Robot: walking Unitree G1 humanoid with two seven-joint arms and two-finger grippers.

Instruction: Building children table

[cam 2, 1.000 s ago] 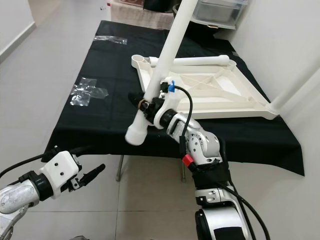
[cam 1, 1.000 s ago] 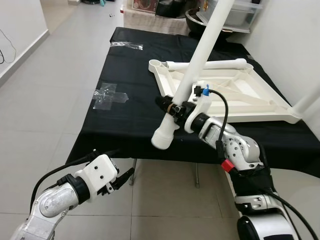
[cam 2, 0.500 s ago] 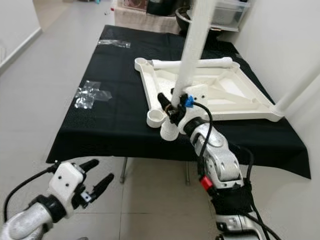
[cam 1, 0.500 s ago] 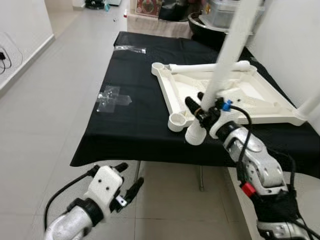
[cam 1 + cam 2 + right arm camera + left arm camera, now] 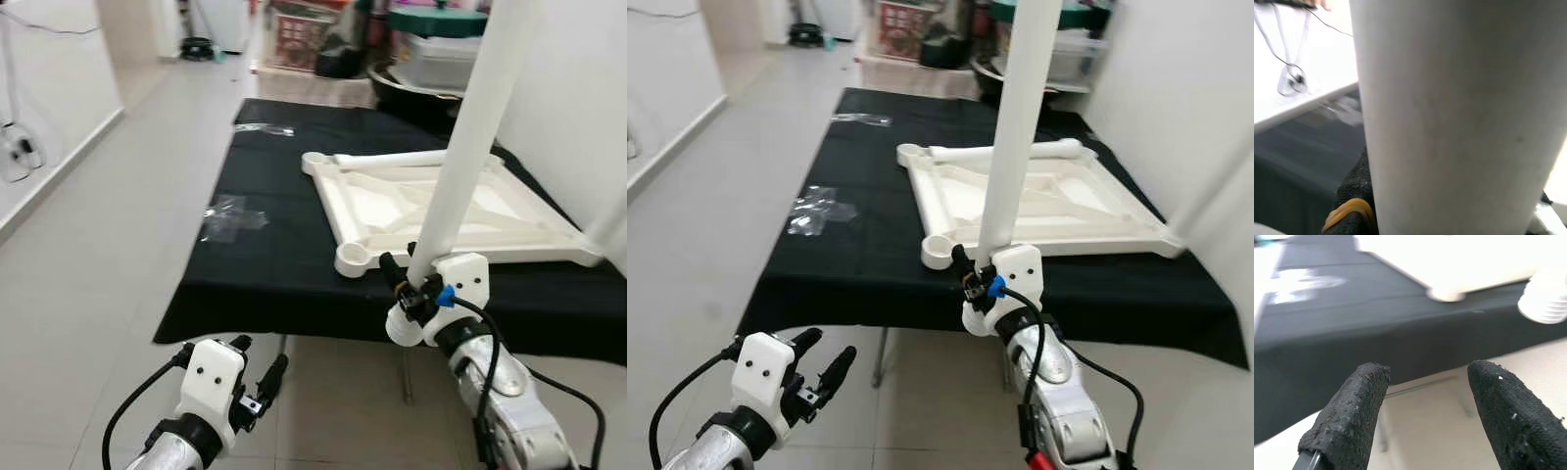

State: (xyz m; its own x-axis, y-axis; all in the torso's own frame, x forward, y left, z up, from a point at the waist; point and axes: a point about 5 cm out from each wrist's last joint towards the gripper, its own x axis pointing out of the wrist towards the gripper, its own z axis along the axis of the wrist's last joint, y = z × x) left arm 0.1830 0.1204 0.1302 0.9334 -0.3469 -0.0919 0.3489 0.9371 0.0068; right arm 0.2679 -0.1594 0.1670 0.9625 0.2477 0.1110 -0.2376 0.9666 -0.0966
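In the left eye view, the right gripper (image 5: pixel 409 294) is clamped on the white table leg (image 5: pixel 472 137) close to its lower, threaded end. The leg's long axis runs nearly upright, leaning slightly toward the robot's right as it rises out of frame. The upturned white tabletop (image 5: pixel 446 206) lies on the black-covered table (image 5: pixel 265 245), and its empty near corner socket (image 5: pixel 353 259) sits just beyond and to the left of the leg's lower end, which hangs off the table's front edge and lower than the socket. Judging from this, the leg's end must be lifted and carried forward and left to stand over that socket. The right arm is the nearer one and already has the part. A second leg (image 5: pixel 402 157) lies along the tabletop's far edge.

In the right eye view, the left gripper (image 5: pixel 823 367) hangs low over the floor with its 2 fingers spread and holding nothing, well apart from the tabletop. Crumpled clear plastic (image 5: pixel 818 211) lies on the cloth to the left.

The left wrist view looks between the 2 parted fingertips (image 5: pixel 1352 416) at the table's front edge, with the socket (image 5: pixel 1447 294) and the leg's ribbed end (image 5: pixel 1547 308) seen from slightly above, apart from each other.

The right wrist view shows the leg (image 5: pixel 1449 117) up close, a black finger (image 5: pixel 1354 196) with a yellow band pressed against it.
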